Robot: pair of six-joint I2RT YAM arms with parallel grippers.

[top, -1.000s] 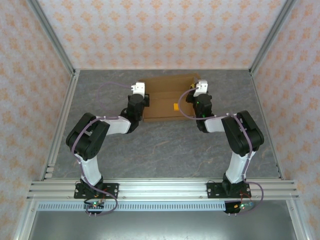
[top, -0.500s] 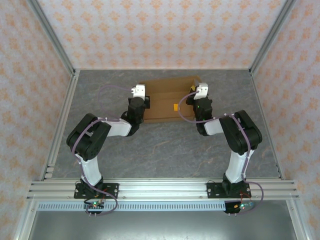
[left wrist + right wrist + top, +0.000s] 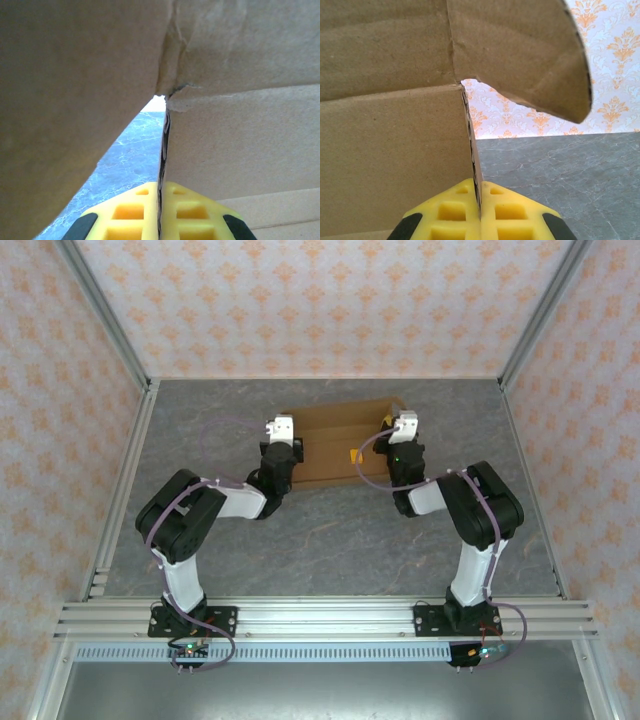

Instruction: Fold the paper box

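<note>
The paper box (image 3: 335, 435) is a brown cardboard sheet lying at the back middle of the table, partly folded up. My left gripper (image 3: 292, 452) is shut on its left side wall. In the left wrist view the yellow fingers (image 3: 130, 215) pinch the thin cardboard edge (image 3: 163, 150), with a curved flap (image 3: 75, 100) overhead. My right gripper (image 3: 386, 452) is shut on the right side wall. There the fingertips (image 3: 510, 212) clamp the upright wall edge (image 3: 472, 155), and a rounded flap (image 3: 530, 55) hangs above.
A tiny orange block (image 3: 353, 455) sits on the cardboard near the right gripper. Grey marbled tabletop (image 3: 340, 540) stretches between the box and the arm bases. Metal frame posts (image 3: 120, 350) and patterned walls enclose the table.
Both grippers have drawn back toward the arm bases, still clamped on the side walls. The cardboard has shifted nearer with them.
</note>
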